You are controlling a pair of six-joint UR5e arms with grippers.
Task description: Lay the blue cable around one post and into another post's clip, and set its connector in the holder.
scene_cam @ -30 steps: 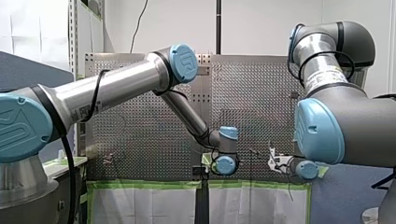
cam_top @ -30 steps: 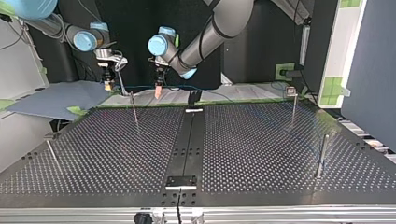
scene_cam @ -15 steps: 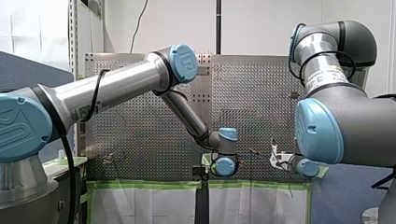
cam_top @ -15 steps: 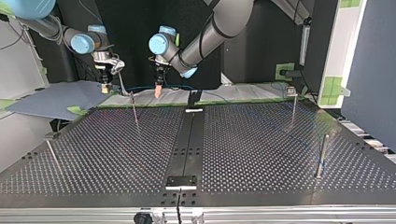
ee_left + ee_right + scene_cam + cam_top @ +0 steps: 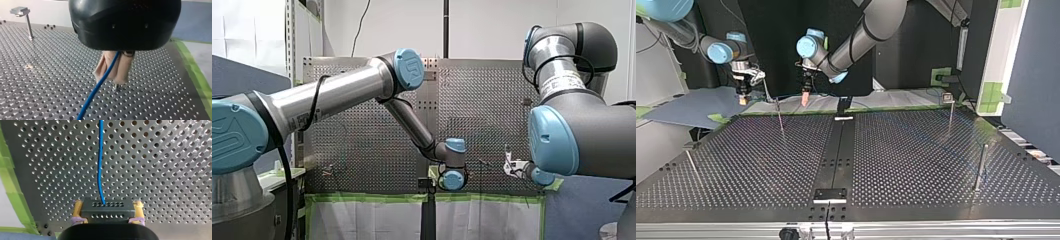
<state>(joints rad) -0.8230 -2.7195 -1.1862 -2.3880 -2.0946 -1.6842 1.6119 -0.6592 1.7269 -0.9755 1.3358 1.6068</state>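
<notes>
**A:** What has shifted in the last second?

**B:** In the top view my right gripper (image 5: 743, 98) has slid toward the view's left, away from my left gripper (image 5: 805, 98), which has barely stirred. Both hang at the far edge of the table (image 5: 916, 165).

**A:** And what do they hold?

**B:** My right gripper's yellow pads are clamped on the dark connector (image 5: 107, 210), one at each end. The blue cable (image 5: 100, 160) leaves the connector's face and runs out ahead over the perforated plate. My left gripper's beige pads are pinched on the same cable further along, and it trails away below them.

**A:** How far along is the job?

**B:** Only the pick-up is done, I'd say. The cable hangs in the air between the two grippers. It is round no post and in no clip, and the connector is in no holder. All three placements are left.

**A:** Counts?

**B:** There is one cable, one connector and two grippers. By the top view there are four posts: far left (image 5: 780, 116), far right (image 5: 950, 116), near right (image 5: 980, 167) and near left (image 5: 692, 165). The far-right and near-left posts carry small heads, possibly clips.

Two dark blocks sit on the table's middle strip, one at the far edge (image 5: 843, 105) and one at the near edge (image 5: 831, 195). I cannot tell which is the holder.
</notes>
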